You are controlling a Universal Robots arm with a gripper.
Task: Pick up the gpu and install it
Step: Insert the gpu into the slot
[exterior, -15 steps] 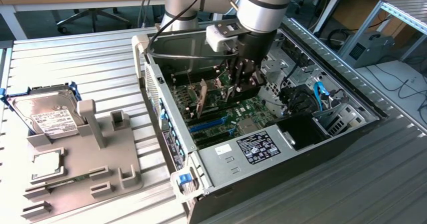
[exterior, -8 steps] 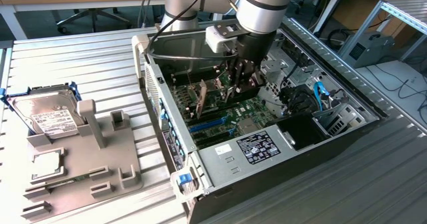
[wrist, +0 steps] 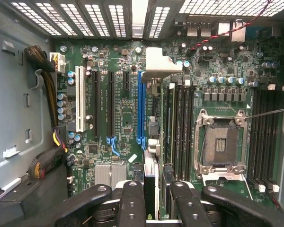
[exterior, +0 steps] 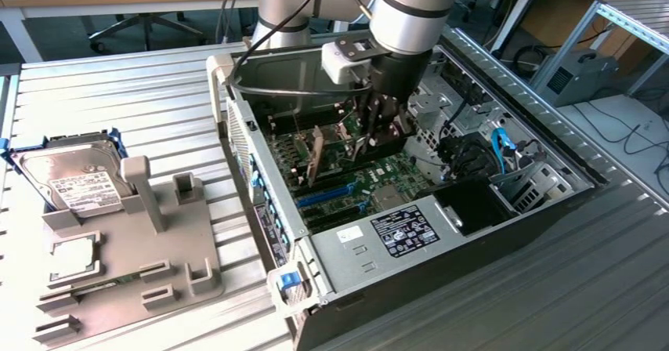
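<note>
Green motherboard (wrist: pixel 128 113) with a blue slot (wrist: pixel 141 109) and white slot (wrist: pixel 79 99); black pincer (wrist: pixel 156 203); grey ribbed counter (exterior: pixel 136 100).

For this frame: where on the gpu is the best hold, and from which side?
Pinch the gpu across its flat faces at the upper long edge, coming from above. It is thin and stands on edge, with its lower edge facing the motherboard.

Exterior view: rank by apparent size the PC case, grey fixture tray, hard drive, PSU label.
Largest to smallest, as they look in the exterior view:
1. PC case
2. Grey fixture tray
3. Hard drive
4. PSU label
The tray and drive sit nearer the view's left edge, but the gaps are wide enough that the order holds.
</note>
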